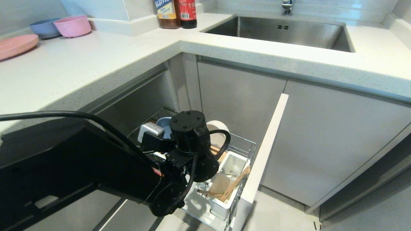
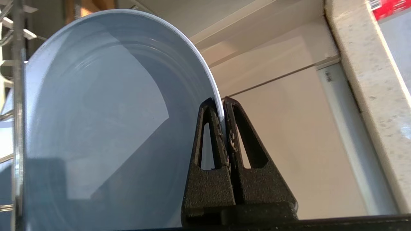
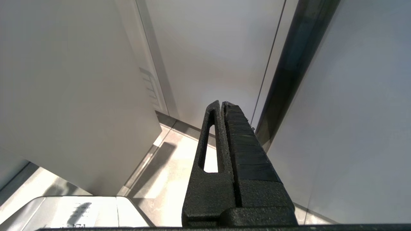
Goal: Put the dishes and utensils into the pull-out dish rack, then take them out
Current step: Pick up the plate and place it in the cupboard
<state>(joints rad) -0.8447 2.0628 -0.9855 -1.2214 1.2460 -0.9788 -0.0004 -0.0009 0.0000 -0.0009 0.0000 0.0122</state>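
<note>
My left gripper [image 2: 221, 102] is shut on the rim of the light-blue plate [image 2: 96, 128], which stands on edge among the chrome wires [image 2: 16, 96] of the pull-out dish rack [image 1: 245, 144]. In the head view my left arm hangs over the rack and hides most of the plate [image 1: 163, 125]. An off-white bowl [image 1: 220, 128] stands just behind it. Wooden chopsticks [image 1: 236, 184] lean in the white utensil holder [image 1: 224, 183] near the rack's pale front panel [image 1: 266, 150]. My right gripper [image 3: 221, 104] is shut on nothing, parked low over the floor.
On the counter at far left are a pink plate [image 1: 16, 45], a blue bowl [image 1: 45, 28] and a pink bowl [image 1: 73, 25]. Two bottles [image 1: 176, 12] stand by the sink [image 1: 279, 30]. The countertop edge [image 2: 369, 96] overhangs the rack.
</note>
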